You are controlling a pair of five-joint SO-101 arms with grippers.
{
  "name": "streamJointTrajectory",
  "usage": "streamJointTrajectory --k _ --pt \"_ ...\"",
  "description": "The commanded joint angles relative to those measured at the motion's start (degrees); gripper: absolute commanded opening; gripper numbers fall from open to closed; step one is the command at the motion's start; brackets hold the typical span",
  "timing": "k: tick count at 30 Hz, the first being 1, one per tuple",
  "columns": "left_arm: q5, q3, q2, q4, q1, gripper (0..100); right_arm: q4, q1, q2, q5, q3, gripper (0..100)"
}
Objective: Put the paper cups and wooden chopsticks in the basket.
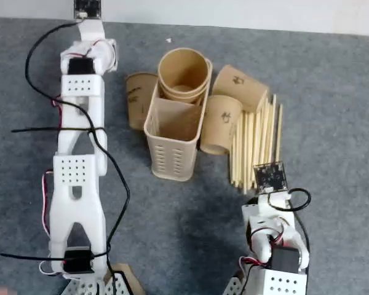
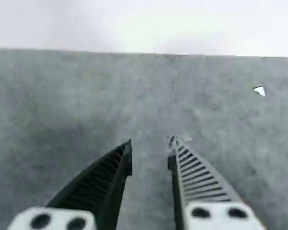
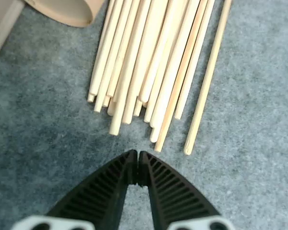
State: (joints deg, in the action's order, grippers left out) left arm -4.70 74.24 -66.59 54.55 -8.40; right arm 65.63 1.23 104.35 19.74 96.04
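High view: the basket (image 1: 169,160) stands mid-frame, with cups (image 1: 221,123) lying around it and chopsticks (image 1: 258,138) fanned at its right.

Left wrist view: the left tool (image 2: 150,143) hangs half open and empty over bare counter (image 2: 62,96).

Right wrist view: the right tool (image 3: 137,155), closed and empty, faces the ends of the chopsticks. Approaching closed would likely scatter them.

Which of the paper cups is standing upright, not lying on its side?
The cup at the far end of the basket, mouth up; the other three lie on their sides.
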Motion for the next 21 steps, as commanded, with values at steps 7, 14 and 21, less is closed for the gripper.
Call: streamJointTrajectory --k 7,14,21 --pt "-0.8 2.6 -1.8 5.1 8.9 16 -0.9 -0.4 0.2 0.4 7.0 3.4" --pt "-0.6 2.7 2.2 22.9 9.5 16 -0.9 -0.4 0.2 0.4 7.0 3.4" --pt "8.9 2.6 11.5 41.1 9.7 16 -0.9 -0.4 0.2 0.4 7.0 3.4"
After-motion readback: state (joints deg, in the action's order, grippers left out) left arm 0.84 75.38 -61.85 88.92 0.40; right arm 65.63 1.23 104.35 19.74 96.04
